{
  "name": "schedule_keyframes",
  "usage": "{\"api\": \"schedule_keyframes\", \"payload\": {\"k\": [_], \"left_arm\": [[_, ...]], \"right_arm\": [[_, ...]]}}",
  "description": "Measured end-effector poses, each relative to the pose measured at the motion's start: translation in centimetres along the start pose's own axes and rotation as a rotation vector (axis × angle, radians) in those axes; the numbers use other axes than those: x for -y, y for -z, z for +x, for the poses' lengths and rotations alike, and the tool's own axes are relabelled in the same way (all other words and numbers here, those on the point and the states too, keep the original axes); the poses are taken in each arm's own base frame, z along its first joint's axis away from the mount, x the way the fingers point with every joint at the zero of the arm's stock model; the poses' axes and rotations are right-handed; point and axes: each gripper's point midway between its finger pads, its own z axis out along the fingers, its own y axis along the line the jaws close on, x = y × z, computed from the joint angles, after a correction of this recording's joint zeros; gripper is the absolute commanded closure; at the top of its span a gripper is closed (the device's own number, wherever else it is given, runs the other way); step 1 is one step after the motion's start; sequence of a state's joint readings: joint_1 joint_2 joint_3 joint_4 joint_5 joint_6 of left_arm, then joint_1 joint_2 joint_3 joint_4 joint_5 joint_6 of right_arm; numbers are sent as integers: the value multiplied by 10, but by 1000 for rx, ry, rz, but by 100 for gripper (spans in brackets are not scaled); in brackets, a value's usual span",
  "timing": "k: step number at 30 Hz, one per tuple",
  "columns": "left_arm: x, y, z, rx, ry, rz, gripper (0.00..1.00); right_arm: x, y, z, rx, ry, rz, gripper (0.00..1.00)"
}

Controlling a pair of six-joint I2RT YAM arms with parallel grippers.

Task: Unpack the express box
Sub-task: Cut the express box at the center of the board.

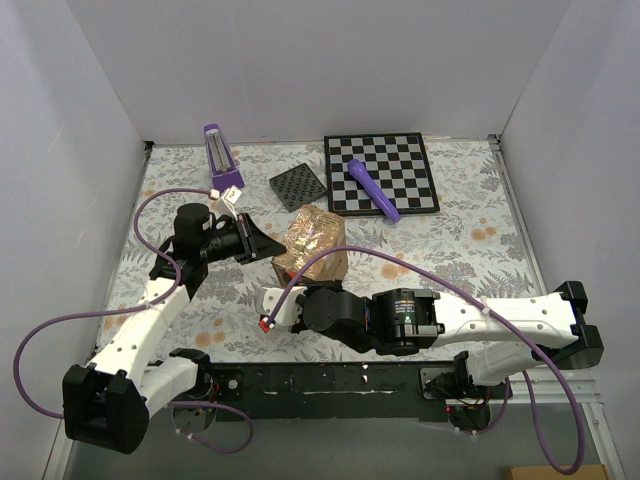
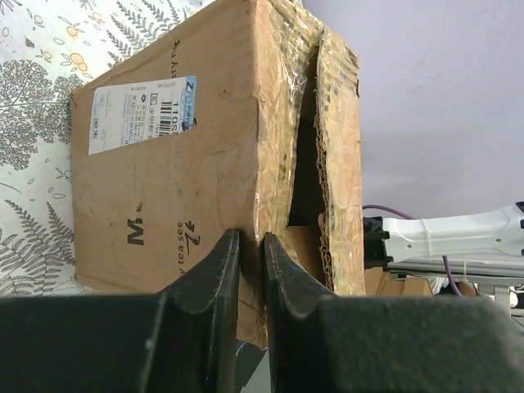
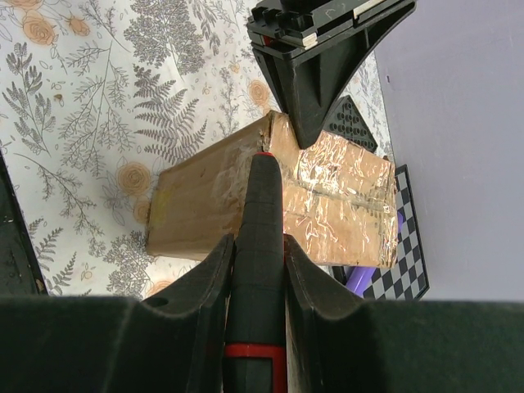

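Note:
The express box [image 1: 312,245] is a brown taped carton on the floral table, mid-centre. In the left wrist view the express box [image 2: 164,188] shows its printed label [image 2: 139,110] and a torn gap between its taped flaps [image 2: 304,155]. My left gripper [image 1: 262,245] is shut on the box's near edge, also in its own view [image 2: 251,246]. My right gripper [image 1: 300,308] is shut on a black cutter with a red band [image 3: 259,246]. The cutter's tip [image 3: 262,155] touches the box's upper corner [image 3: 327,205], close to the left gripper's fingers [image 3: 307,98].
A black-and-white chessboard [image 1: 400,160] lies at the back right with a purple cylinder [image 1: 372,188] across it. A small dark perforated square [image 1: 298,187] and a purple-and-white tool [image 1: 222,160] lie at the back. White walls enclose three sides.

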State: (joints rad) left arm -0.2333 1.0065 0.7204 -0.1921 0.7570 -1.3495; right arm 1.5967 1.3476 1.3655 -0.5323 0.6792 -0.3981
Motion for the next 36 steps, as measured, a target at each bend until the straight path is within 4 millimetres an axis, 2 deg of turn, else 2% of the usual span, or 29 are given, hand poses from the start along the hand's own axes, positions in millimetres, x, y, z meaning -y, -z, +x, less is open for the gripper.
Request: {"api": "schedule_keyframes", "payload": {"k": [36], "left_arm": [[-2,-2,-3,-21,-29,-52,100]], "right_arm": [[7,20,17,-48,-9,-4,99]]}}
